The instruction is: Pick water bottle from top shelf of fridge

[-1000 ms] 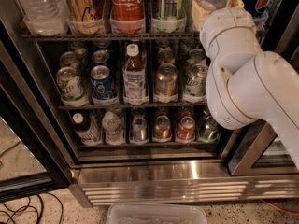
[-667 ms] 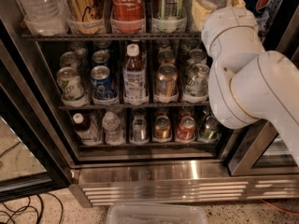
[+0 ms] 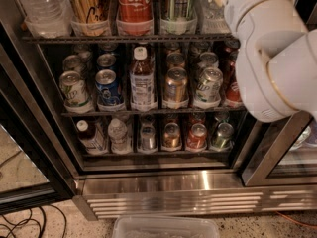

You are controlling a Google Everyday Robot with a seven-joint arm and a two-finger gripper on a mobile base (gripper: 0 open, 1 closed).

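Note:
Another water bottle [image 3: 42, 6], clear and ribbed, stands at the far left of the top shelf [image 3: 124, 37] of the fridge [image 3: 173, 182]; only its lower part shows, cut off by the frame's top edge. My white arm [image 3: 272, 58] reaches up in front of the shelf's right end. The gripper is out of view past the top edge, at the right, holding the water bottle from the shelf's right end.
On the top shelf stand a tan can [image 3: 89, 9], a red Coca-Cola bottle [image 3: 134, 4] and a green can [image 3: 177, 4]. Lower racks hold short cans and a brown drink bottle [image 3: 142, 81]. A clear plastic bin [image 3: 166, 227] and cables [image 3: 20, 222] lie on the floor.
My arm has risen and shifted slightly right, its upper joint now reaching the frame's top edge. The water bottle at the top shelf's right end has been lifted; the other bottles and cans have not moved.

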